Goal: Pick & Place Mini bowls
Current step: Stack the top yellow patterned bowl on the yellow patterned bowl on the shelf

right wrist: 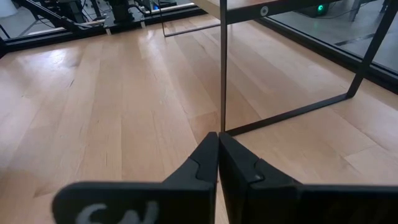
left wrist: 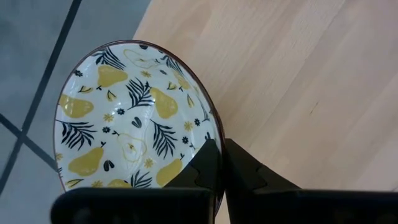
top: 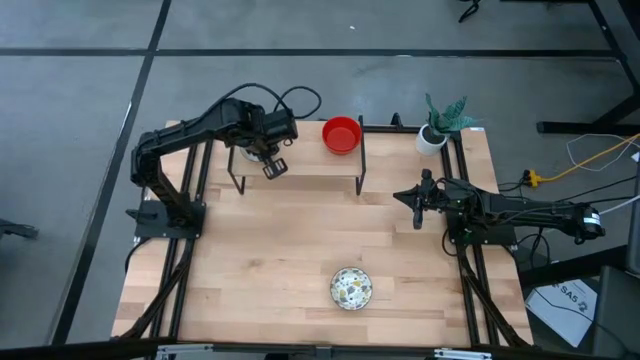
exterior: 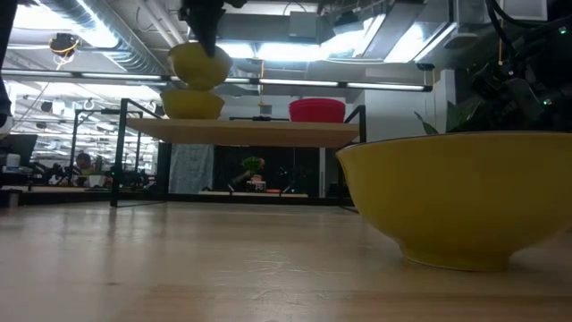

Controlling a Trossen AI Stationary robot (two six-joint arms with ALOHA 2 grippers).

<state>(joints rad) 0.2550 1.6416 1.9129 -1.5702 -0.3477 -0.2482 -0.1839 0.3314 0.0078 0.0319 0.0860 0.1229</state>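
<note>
Wooden surface (top: 300, 240) is carrying a raised shelf (top: 300, 160) holding a red bowl (top: 341, 134). Left end effector (left wrist: 219, 171) is pinching a pear-patterned bowl (left wrist: 124, 118) over the shelf; right end effector (right wrist: 217, 163) is resting pressed together, empty.

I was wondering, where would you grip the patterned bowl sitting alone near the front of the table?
Pinch the rim of the pear-patterned, yellow-sided bowl from straight above, one finger inside and one outside. It sits upright and open on the wooden table with nothing beside it, so any point on the rim should work.

Bright, even light; blurred foreground.
</note>
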